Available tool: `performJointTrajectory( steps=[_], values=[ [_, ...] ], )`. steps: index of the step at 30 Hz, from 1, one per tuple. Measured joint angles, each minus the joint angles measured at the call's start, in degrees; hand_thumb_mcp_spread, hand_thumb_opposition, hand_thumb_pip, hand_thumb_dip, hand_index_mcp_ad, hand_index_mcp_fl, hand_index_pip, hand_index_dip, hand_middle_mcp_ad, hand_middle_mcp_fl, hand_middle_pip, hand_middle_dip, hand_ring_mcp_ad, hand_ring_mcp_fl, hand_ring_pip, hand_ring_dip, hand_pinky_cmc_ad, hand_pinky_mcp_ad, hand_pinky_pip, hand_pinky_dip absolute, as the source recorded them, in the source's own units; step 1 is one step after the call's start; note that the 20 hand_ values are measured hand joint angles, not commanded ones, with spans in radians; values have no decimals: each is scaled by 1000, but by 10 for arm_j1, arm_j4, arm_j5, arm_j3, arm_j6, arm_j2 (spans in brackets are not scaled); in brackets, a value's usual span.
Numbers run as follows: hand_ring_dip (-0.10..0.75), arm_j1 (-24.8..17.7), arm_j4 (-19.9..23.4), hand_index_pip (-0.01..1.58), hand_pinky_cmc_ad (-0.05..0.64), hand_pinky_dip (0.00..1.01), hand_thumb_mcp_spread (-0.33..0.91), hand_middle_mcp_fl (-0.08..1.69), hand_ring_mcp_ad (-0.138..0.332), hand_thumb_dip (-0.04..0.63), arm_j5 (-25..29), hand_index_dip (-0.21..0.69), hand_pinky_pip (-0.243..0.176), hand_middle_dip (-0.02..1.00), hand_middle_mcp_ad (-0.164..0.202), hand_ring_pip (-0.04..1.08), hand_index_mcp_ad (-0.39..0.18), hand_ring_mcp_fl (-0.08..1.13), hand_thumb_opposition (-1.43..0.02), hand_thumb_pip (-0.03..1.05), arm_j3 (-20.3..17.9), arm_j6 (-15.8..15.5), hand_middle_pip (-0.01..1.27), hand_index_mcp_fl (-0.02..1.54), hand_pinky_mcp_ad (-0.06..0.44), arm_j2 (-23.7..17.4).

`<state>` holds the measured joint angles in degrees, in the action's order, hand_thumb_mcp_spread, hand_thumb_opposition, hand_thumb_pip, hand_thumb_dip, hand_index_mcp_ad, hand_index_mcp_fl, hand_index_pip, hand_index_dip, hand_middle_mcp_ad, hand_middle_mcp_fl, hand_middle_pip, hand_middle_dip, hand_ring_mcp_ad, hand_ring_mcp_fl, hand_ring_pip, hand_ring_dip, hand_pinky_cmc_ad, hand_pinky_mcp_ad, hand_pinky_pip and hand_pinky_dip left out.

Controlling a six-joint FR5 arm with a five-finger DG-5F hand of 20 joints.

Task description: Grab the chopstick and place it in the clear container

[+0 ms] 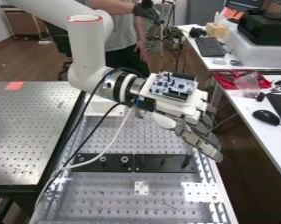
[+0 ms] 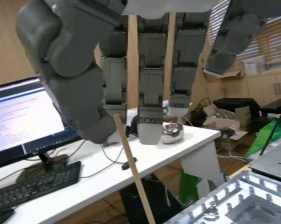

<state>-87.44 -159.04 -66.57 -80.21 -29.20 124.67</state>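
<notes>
Metal worktop, peg-holed, rails along both sides. Two dark plates end to end across it, round fittings on one. Nearer the high camera: small white plate; larger white perforated plate by the right-hand rail.

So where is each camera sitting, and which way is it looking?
High view: fixed above the bench's near end, looking down along it at a slant. The robot's white arm and dark grey hand show.
Wrist view: on the arm's wrist, looking past the hand and the chopstick toward a desk with a screen. The hand shows close up.
Both: the hand, and a white desk with a keyboard; whether it's the same desk, I can't tell.
</notes>
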Motion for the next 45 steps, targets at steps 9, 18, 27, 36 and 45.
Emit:
performJointTrajectory(
  steps=[9, 18, 27, 36, 45],
  values=[
    [476, 0, -16, 1220, 328, 180, 531, 672, 84, 293, -1, -10, 21, 651, 58, 80, -117, 557, -846, 658, 7, -15, 740, 539, 230, 4],
    [476, 0, -18, 1299, 326, 180, 538, 693, 87, 297, -2, -16, 21, 651, 58, 80, -122, 560, -899, 658, 13, -35, 740, 600, 230, 7],
    [494, -2, -20, 1307, 351, 176, 585, 806, 77, 281, -6, -10, 37, 651, 59, 89, -138, 648, -1012, 592, 17, -46, 707, 639, 230, 7],
    [494, -3, -16, 1300, 346, 180, 585, 812, 77, 284, -7, -10, 51, 651, 59, 89, -152, 646, -1030, 602, 16, -58, 709, 641, 230, 0],
    [494, -3, -3, 1230, 363, 180, 607, 1026, 75, 281, -13, -10, 51, 689, 10, 93, -152, 682, -1051, 581, 19, -67, 820, 747, 244, 0]
  ],
)
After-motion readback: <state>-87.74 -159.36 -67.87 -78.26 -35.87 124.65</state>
